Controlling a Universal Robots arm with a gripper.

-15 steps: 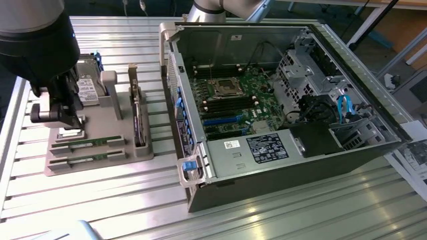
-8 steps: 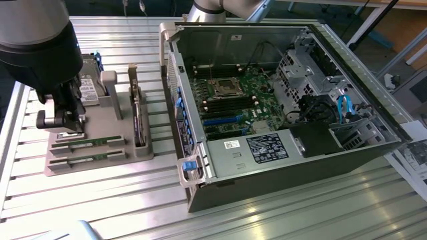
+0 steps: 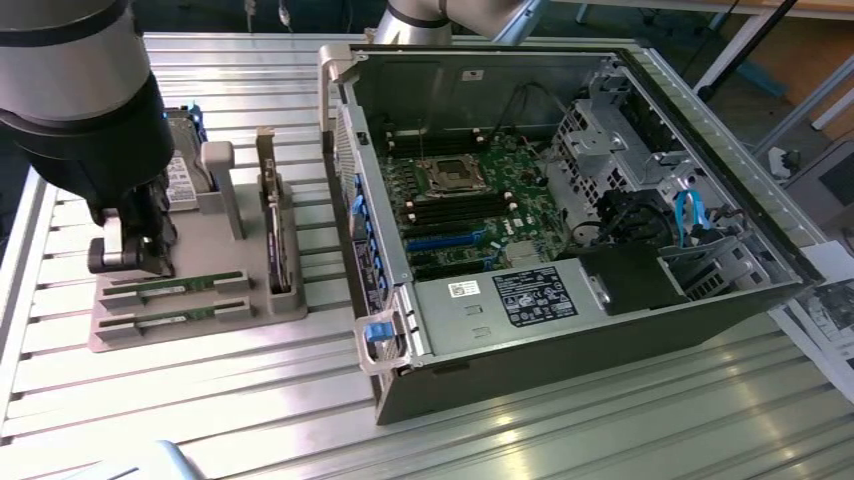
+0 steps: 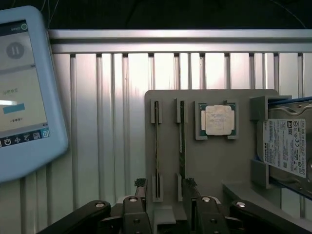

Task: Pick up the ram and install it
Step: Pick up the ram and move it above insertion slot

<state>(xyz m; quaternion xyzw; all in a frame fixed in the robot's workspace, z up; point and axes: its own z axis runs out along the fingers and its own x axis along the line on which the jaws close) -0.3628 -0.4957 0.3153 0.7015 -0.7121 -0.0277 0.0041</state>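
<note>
Ribbed metal tabletop [image 4: 112,122] carries a grey holder [image 4: 214,165]; in its two narrow slots lie the ram [image 4: 181,141] and its twin [image 4: 157,141], long axes running straight away from the gripper [image 4: 165,184], whose jaws hang spread and empty by their near ends; a processor chip [image 4: 217,120] sits in the next pocket

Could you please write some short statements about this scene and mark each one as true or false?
1. Both ram sticks sit in the gray holder. True.
2. The gripper holds a ram stick. False: it is open and holds nothing; it stands at the holder, near the sticks' ends.
3. A processor lies in the holder, beside the sticks. True.
4. The case is closed. False: it lies open, and the motherboard shows inside.
</note>
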